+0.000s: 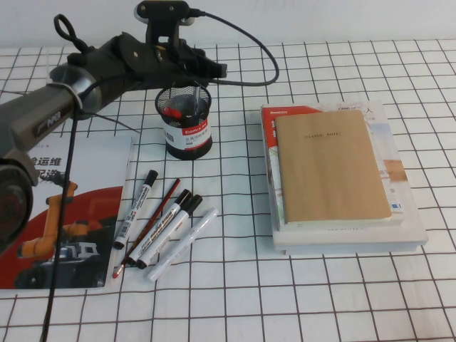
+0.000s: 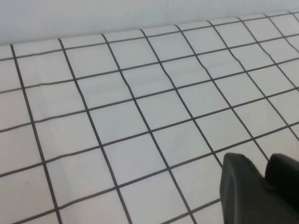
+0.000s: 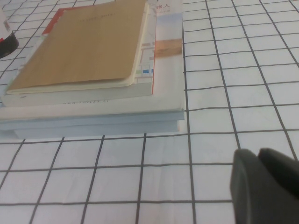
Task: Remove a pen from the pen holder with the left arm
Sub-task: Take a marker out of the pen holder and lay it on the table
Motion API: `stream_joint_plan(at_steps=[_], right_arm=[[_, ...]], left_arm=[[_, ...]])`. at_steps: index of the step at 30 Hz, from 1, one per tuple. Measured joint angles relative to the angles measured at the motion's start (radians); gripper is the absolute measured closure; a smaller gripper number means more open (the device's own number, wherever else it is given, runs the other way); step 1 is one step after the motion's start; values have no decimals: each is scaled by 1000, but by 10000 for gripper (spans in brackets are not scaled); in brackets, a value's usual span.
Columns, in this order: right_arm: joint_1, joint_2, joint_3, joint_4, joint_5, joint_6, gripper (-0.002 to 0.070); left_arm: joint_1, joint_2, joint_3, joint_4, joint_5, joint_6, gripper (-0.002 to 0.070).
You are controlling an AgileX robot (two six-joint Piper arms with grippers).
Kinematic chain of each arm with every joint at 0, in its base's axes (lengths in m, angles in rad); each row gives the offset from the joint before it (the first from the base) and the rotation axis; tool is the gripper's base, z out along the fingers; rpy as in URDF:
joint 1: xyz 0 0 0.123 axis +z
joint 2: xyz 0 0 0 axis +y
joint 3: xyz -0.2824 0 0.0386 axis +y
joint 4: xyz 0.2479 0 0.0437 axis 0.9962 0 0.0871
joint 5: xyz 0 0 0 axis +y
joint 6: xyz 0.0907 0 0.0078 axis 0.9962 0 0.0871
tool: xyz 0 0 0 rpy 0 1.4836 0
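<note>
The left gripper (image 1: 204, 71) hangs right over the black mesh pen holder (image 1: 189, 122), which stands towards the far side of the gridded surface (image 1: 235, 285). Whether it is apart or clamped cannot be told. A thin pen (image 1: 196, 95) stands in the holder, its long axis close to upright (upper end towards the gripper). Five loose markers (image 1: 165, 226) lie nearer, pointing away and slightly right. The right gripper (image 3: 261, 182), closed and empty, sits low beside the stack of books (image 3: 93, 88).
</note>
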Motion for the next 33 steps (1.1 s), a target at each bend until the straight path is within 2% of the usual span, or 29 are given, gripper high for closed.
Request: stream_joint_plan(at_steps=[7, 15, 19, 26, 33], right_arm=[[0, 0, 0, 0, 0, 0, 690], [0, 0, 0, 0, 0, 0, 690], [0, 0, 0, 0, 0, 0, 690], [0, 0, 0, 0, 0, 0, 690], [0, 0, 0, 0, 0, 0, 690]], left_arm=[[0, -105, 0, 0, 24, 1, 606], [0, -284, 0, 42, 181, 5, 606], [0, -365, 0, 116, 273, -26, 606], [0, -466, 0, 298, 459, -181, 606], [0, -506, 0, 397, 679, -252, 606]])
